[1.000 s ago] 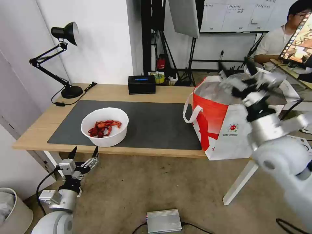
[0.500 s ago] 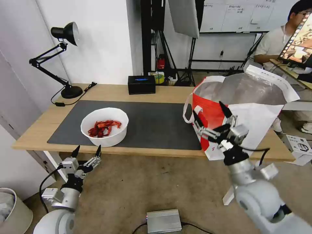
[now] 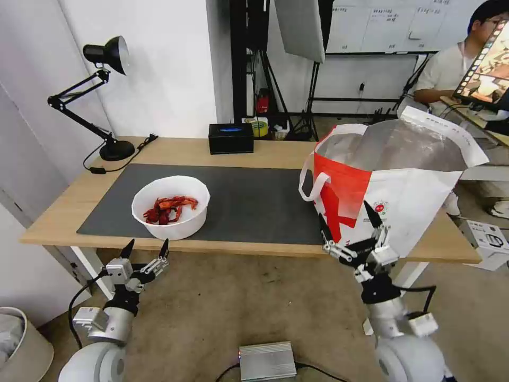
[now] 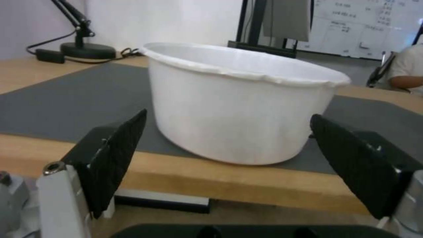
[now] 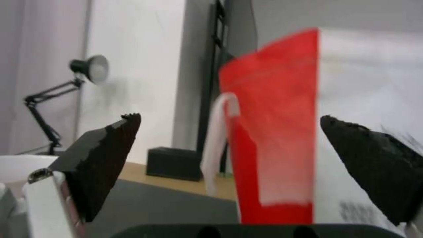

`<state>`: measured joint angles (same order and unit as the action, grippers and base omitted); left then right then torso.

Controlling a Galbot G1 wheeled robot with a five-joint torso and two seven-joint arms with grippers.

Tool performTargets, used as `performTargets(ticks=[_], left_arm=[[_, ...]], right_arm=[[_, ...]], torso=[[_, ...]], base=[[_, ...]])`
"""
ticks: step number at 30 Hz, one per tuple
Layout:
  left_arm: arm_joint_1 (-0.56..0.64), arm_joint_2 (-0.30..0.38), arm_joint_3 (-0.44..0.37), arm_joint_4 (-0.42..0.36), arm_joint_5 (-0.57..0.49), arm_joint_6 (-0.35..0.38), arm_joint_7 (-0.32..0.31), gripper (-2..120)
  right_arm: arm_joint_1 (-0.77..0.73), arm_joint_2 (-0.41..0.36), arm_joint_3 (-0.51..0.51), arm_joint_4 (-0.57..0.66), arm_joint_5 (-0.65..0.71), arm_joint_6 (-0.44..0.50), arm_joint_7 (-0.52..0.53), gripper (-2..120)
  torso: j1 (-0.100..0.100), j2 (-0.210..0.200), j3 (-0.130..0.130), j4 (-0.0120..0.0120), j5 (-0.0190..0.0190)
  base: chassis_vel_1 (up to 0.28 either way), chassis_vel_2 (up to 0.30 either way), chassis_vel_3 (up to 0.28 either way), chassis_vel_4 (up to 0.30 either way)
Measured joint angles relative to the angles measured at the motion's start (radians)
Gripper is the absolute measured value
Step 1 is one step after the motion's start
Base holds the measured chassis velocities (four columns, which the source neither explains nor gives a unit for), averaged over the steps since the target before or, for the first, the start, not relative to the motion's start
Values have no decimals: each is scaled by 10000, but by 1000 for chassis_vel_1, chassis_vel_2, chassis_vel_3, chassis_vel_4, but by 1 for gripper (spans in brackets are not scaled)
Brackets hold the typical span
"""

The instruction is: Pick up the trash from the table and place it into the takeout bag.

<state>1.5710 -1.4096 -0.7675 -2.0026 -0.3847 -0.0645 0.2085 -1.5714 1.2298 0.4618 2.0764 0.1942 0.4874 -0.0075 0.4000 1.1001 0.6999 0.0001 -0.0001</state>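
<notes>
The left gripper (image 3: pixel 146 246) hangs low off the near edge of the table (image 3: pixel 63 204), jaws apart and holding nothing, aimed at the bowl (image 3: pixel 170 206) of red shells that stands on the near left part of the mat (image 3: pixel 254 204), close to the mat's near edge. The step in hand looks to be the reach for that bowl; in the left wrist view the bowl (image 4: pixel 238 109) sits between the two fingers (image 4: pixel 115 155) but farther off, so the arm should move in level with the jaws as wide as they go, since the wall looks nearly as broad as the opening, and close on the rim or wall gently enough not to tip the shells. The right gripper (image 3: pixel 352 230) is also spread and empty, still coming down in front of the bag (image 3: pixel 392 212), which stands open at the right end of the table. Against the earlier frames the right arm has dropped from over the bag's mouth, the left gripper has edged slightly right and down, and the bowl and bag have not moved
</notes>
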Motion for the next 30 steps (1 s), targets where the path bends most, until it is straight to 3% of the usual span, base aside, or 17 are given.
performTargets(ticks=[8,16,27,30], left_arm=[[79,-66,-53,-11,51,-62,71,100],[122,-92,-13,-21,65,-79,87,100],[119,-179,-51,-99,71,-84,87,100],[122,-190,-73,-134,70,-76,85,100]], right_arm=[[-947,349,-33,-100,-123,-578,729,100],[-1430,284,-81,424,-114,-1375,783,100],[-1805,434,-344,854,-518,-1602,770,100],[-1886,456,-410,966,-585,-2195,893,100]], torso=[[0,0,1,-1,1],[0,0,0,-1,0],[0,0,0,-2,0],[0,0,1,-1,0]], base=[[0,0,0,0],[0,0,0,0],[0,0,0,0],[0,0,0,0]])
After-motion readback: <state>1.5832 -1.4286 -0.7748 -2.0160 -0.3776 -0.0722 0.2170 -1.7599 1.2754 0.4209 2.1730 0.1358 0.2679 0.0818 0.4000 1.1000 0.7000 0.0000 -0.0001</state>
